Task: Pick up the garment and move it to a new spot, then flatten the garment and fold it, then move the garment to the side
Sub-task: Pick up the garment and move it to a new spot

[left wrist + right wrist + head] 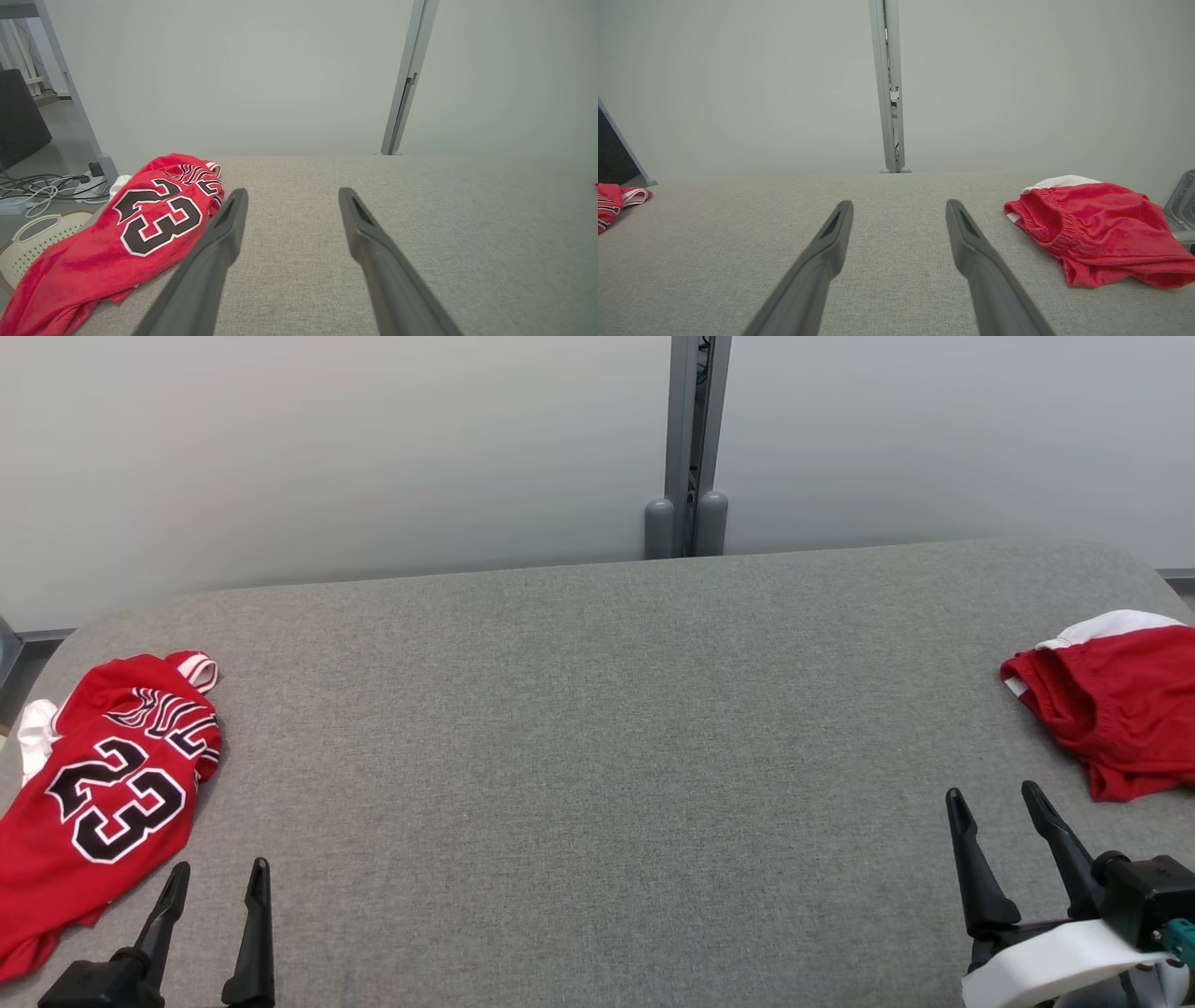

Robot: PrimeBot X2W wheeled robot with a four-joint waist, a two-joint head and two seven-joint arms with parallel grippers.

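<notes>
Red jersey (103,793) lower left, untouched; left gripper (219,866) and right gripper (991,791) spread, empty. Pick-up pending: I'd pinch its near edge.

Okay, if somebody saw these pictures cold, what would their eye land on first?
Most likely the crumpled red jersey with a black 23, lying at the left end of the grey padded table. Next come the bunched red shorts with a white band, at the far right end. The left gripper and right gripper are open and empty at the near edge, one beside each garment.
</notes>
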